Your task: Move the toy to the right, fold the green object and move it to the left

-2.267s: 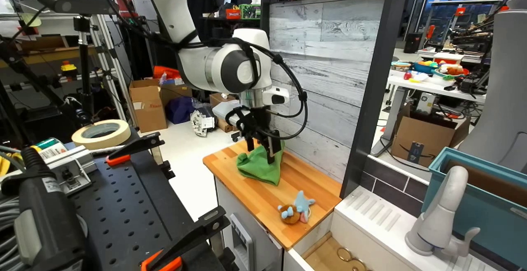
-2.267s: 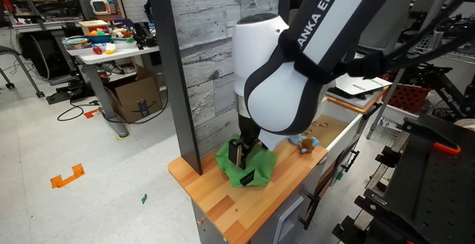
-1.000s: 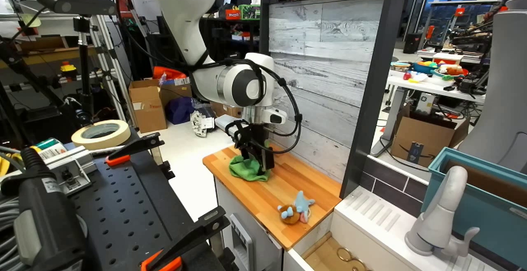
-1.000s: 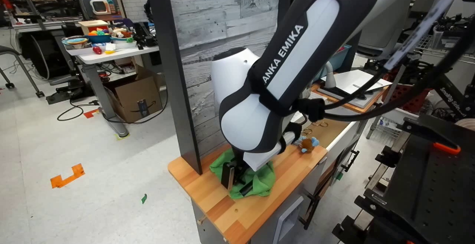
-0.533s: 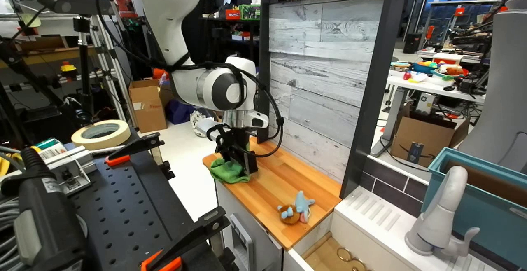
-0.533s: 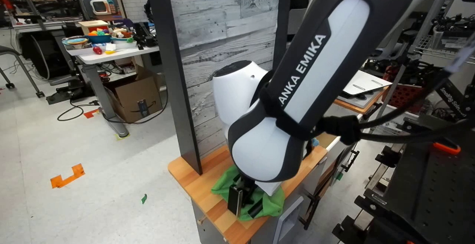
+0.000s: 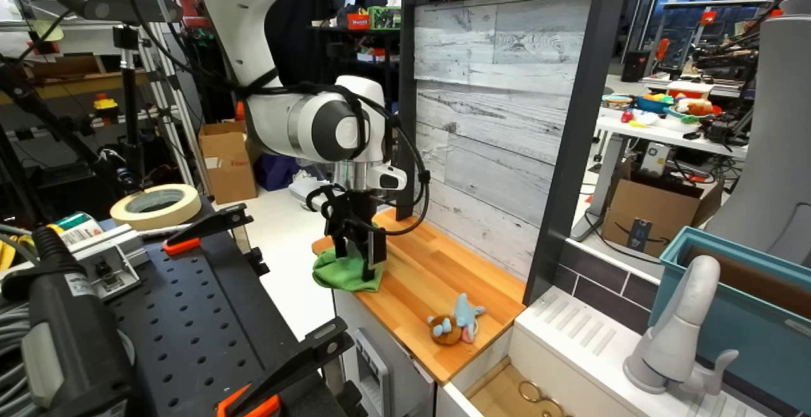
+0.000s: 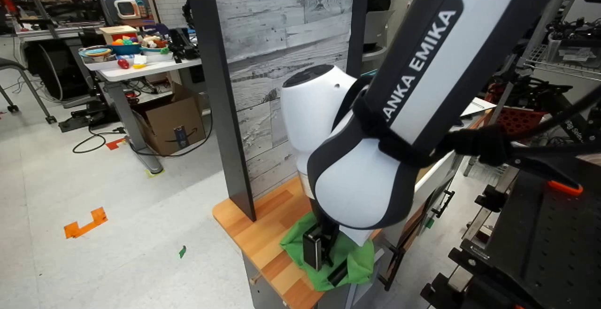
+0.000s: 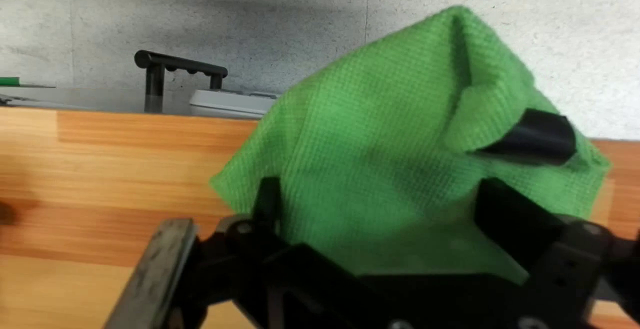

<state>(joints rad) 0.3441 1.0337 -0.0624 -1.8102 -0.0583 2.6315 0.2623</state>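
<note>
Pincer (image 9: 378,186) gapes wide over the green cloth (image 9: 372,129), whether touching it I cannot tell.

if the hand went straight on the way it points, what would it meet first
Most likely the green cloth, which lies straight ahead of the open hand in the wrist view; how near, or whether they touch, I can't tell.
</note>
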